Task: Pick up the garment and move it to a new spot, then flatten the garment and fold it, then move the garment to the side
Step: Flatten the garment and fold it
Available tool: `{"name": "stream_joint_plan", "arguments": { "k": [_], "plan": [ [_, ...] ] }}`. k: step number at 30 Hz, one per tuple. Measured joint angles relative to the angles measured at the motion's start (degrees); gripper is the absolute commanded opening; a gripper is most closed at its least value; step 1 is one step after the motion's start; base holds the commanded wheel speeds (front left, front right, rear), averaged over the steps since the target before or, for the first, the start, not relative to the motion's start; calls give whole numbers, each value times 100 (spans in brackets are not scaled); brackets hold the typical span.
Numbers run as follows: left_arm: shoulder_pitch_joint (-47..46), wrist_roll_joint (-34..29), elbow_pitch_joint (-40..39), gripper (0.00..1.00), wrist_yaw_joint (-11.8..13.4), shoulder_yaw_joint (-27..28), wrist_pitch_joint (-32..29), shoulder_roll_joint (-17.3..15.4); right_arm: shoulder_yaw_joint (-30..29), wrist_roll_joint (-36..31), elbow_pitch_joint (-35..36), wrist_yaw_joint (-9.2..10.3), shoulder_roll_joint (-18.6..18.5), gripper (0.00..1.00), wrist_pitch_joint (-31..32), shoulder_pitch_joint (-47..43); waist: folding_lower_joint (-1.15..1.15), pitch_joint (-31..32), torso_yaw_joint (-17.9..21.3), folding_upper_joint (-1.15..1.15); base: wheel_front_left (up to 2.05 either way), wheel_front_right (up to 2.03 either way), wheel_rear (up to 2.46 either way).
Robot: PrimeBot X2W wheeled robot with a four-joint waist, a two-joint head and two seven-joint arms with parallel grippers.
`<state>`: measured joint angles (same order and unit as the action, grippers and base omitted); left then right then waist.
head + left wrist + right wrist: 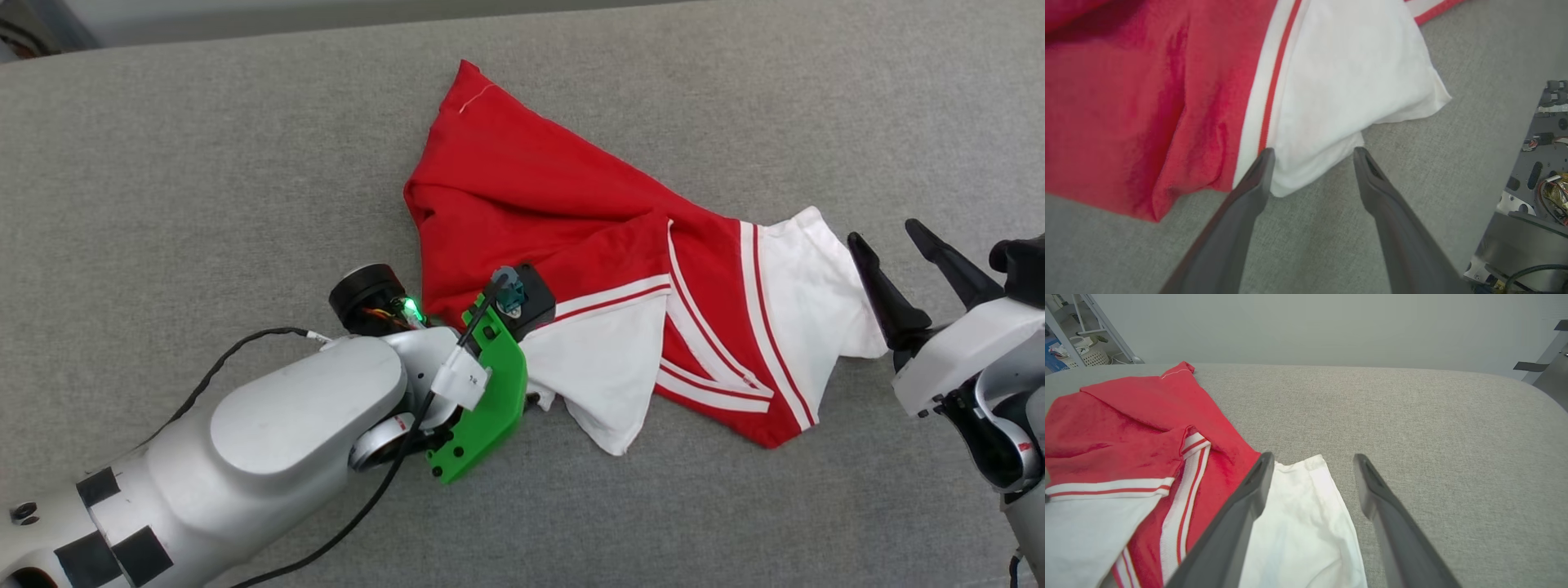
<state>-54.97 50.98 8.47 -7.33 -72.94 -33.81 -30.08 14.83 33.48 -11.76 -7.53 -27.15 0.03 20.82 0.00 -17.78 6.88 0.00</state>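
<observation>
Grey fabric-covered counter [163,163] before a pale wall [1331,326]; white basket [1088,355] beyond its far left corner. Crumpled red, white-sleeved jersey T-shirt [522,188] lies mid-counter. The left jaws and right jaws stand wide open, empty, each at a white sleeve's edge.

Left arm [302,416]: smooth silver-grey shell, rounded like a capsule. Black square tape patches [122,547] mark its lower end. A thin black cable [226,358] loops off the shell. A second one passes through a white connector block [461,380]. Bright green bracket [490,400] at the wrist, dotted with dark screw holes. Black camera module [526,298] above it, teal insert on top. Black round knob [366,294] sits beside a lit green LED [411,309].

Left gripper [1312,153]: two long dark-grey fingers, matte, tapering (a shallow groove runs down the inner faces).

Right gripper [884,231]: black pointed fingers on a white blocky housing [963,347]. Behind it, a black collar [1016,445] with a red-and-white mark.
</observation>
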Motion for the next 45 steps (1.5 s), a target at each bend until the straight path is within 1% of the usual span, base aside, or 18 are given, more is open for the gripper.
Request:
{"name": "stream_joint_plan", "arguments": {
  "k": [3,6,7,8,9,11,14,17,18,23,27,29,32,35,41,45],
  "plan": [
    [2,18,200,100,0,-29,-154,-1,36,-4,3,0,56,100,-3,91,0,-185,67,0,0,0,0],
    [36,-55,215,100,0,26,-441,7,64,-5,-42,0,74,100,-32,159,0,-355,124,0,0,0,0],
    [62,-225,162,75,-1,67,-589,4,75,-5,-70,0,77,100,-57,172,0,-407,141,0,0,0,0],
    [80,-367,85,39,0,88,-659,4,84,-5,-101,0,79,100,-86,174,0,-449,157,0,0,0,0],
    [94,-383,47,0,0,105,-613,-4,88,-5,-145,0,77,100,-97,174,0,-479,167,0,0,0,0],
    [110,-382,26,0,1,121,-420,-21,89,-4,-223,0,73,100,-137,173,0,-483,162,0,0,0,0],
    [135,-357,-19,0,1,63,232,-107,76,7,-332,0,29,100,-172,154,0,-408,138,0,0,0,0],
    [264,-110,-171,0,0,203,775,-222,23,34,-409,0,-36,100,-213,66,0,-294,83,0,0,0,0],
    [298,18,-283,0,0,326,957,-308,-2,57,-447,0,-58,100,-214,-8,0,-230,42,0,0,0,0],
    [300,197,-676,0,34,653,1180,-893,-25,114,-512,0,-93,100,-213,-221,0,23,-191,0,0,0,0],
    [393,269,-834,0,245,864,1270,-1466,-22,120,-530,0,-94,100,-212,-238,0,211,-396,0,0,0,0],
    [486,237,-806,0,353,915,1338,-1781,-19,120,-535,0,-97,100,-212,-246,0,277,-471,0,0,0,0],
    [728,236,-666,0,458,929,1439,-2139,-19,127,-541,0,-108,100,-212,-260,0,320,-535,0,0,0,0],
    [1000,159,-470,0,538,847,1546,-2417,-24,148,-554,0,-132,100,-212,-297,0,298,-528,0,0,0,0],
    [1558,422,30,0,721,789,1798,-2481,-96,159,-576,0,-171,100,-212,-383,0,232,-512,0,0,0,0],
    [1756,582,371,0,783,757,1859,-2375,-113,159,-582,0,-174,100,-188,-403,0,206,-540,0,0,0,0]
  ]
}}
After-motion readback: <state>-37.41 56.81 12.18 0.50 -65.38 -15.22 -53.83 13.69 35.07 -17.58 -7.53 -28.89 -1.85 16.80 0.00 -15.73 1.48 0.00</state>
